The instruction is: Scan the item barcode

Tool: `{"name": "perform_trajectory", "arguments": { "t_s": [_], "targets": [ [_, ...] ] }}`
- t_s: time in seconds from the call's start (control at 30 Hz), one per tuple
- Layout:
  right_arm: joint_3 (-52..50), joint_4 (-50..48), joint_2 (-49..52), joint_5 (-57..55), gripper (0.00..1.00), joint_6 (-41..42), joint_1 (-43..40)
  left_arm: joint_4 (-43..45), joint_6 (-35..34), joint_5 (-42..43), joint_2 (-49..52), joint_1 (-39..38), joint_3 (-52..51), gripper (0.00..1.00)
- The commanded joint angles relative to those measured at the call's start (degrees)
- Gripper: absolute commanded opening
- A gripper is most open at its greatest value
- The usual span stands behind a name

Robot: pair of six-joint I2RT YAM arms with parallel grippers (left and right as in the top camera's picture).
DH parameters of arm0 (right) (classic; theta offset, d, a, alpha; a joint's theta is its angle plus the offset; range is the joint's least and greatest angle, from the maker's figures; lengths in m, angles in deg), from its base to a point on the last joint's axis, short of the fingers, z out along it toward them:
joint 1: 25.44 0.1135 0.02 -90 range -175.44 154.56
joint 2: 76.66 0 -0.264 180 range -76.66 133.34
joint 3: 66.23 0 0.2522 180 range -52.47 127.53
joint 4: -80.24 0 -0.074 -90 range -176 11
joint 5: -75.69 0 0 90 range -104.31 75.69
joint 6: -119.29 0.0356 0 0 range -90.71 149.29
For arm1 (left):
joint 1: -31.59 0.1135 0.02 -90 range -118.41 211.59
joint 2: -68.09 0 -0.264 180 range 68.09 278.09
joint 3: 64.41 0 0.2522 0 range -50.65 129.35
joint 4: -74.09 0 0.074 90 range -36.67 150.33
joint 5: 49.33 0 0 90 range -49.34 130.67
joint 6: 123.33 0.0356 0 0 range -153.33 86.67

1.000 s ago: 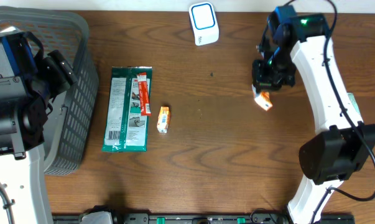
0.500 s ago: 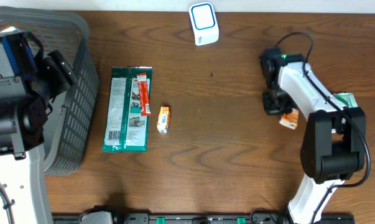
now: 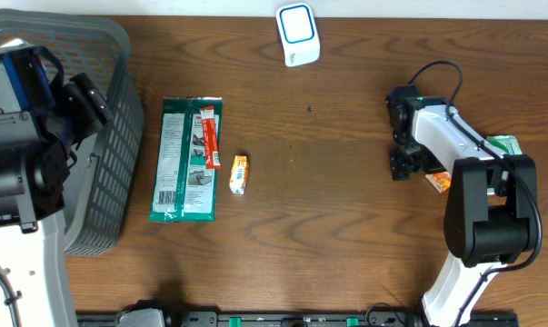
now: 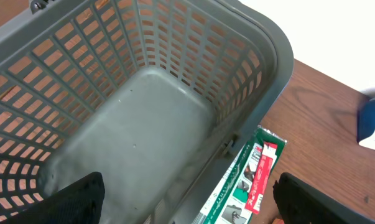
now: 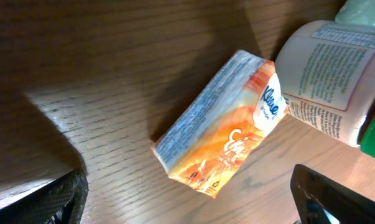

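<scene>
My left gripper (image 4: 190, 196) hangs with its fingers apart over the grey basket (image 3: 119, 54). To the right lie a green packet (image 3: 187, 159) and a small orange packet (image 3: 239, 173), with the scanner (image 3: 297, 34) at the far edge. My right gripper (image 5: 187, 193) stands spread above the orange tissue pack (image 5: 218, 134), which lies on the desk (image 3: 328, 227) just beside a white bottle (image 5: 327, 74). A second ago it was clamped on that pack, nearer the scanner.

Basket (image 3: 119, 136) far left, flat packet (image 3: 187, 159) beside it, small pack (image 3: 239, 173) right of that, tissue pack (image 5: 218, 124) seemingly touching bottle (image 5: 327, 81).
</scene>
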Motion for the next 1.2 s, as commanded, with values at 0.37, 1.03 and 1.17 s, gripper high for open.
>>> {"name": "perform_trajectory", "arguments": {
  "t_s": [0.37, 1.03, 1.17],
  "targets": [
    [0.00, -5.07, -0.02, 23.34, 0.16, -0.37, 0.52, -0.02, -0.09, -0.50, 0.00, 0.24, 0.31, 0.88],
    [-7.89, -8.63, -0.02, 7.45, 0.23, -0.33, -3.65, -0.02, -0.09, -0.50, 0.00, 0.24, 0.31, 0.88],
    [-7.82, -5.84, -0.04, 2.82, 0.27, 3.39, -5.22, -0.02, -0.09, -0.52, 0.00, 0.24, 0.31, 0.88]
  ]
}}
